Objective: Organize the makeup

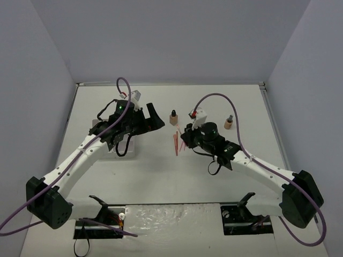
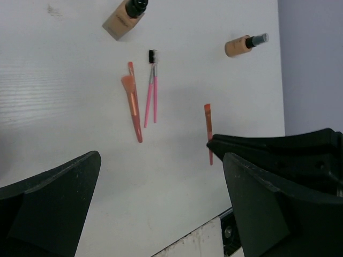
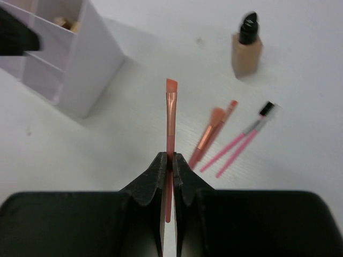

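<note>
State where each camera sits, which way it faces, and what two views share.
Top external: above and behind the robot, looking down on the white table; left arm and right arm show.
Left wrist: looks down at the table past the open left gripper.
Right wrist: looks along the right gripper, shut on a thin orange-tipped brush.
Both wrist views share the upright tan bottle with black cap.
</note>
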